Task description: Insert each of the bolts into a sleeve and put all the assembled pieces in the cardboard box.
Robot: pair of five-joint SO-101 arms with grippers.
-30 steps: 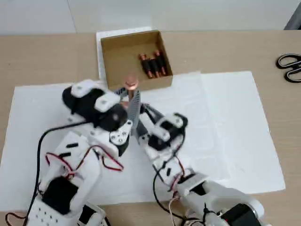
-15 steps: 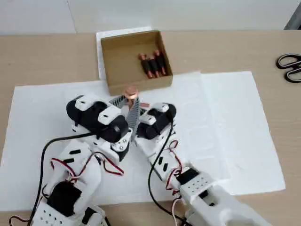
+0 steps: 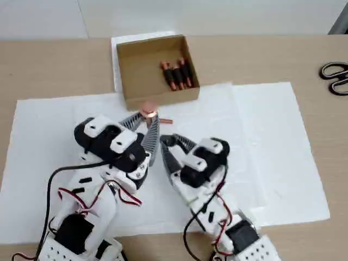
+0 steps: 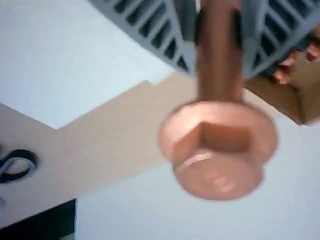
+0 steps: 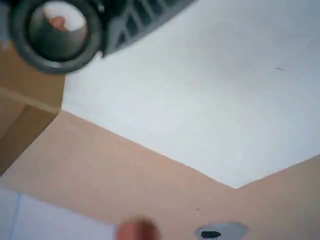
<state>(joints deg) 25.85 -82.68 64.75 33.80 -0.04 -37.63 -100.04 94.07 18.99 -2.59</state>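
We cannot see the lower end of the copper bolt (image 4: pixel 217 145). The left hand (image 3: pixel 148 123) is clamped on its shank and holds it head up over the white paper (image 3: pixel 261 136), near the near wall of the cardboard box (image 3: pixel 155 39), and the ribbed grey fingers cover the rest. The right hand (image 3: pixel 171 145) sits just right of the bolt and a little nearer, apart from it. From above, what it grips shows black at its fingertips. Its wrist view shows a black sleeve (image 5: pixel 55 64) end-on against one ribbed finger, cut off at the frame edge, with a speck of copper showing through the bore that we cannot identify. A small copper piece (image 3: pixel 166 121) lies on the paper just right of the bolt head, partly behind the left hand, and is too small for us to name. Inside the box, a small cluster of assembled pieces (image 3: pixel 176 74), black with copper ends, lies side by side toward the right wall. The paper sheets overlap on a tan table (image 3: pixel 54 65). A pair of scissors (image 3: pixel 334 76) is cut off at the right edge, and a pale wall (image 3: pixel 217 16) runs along the far side.
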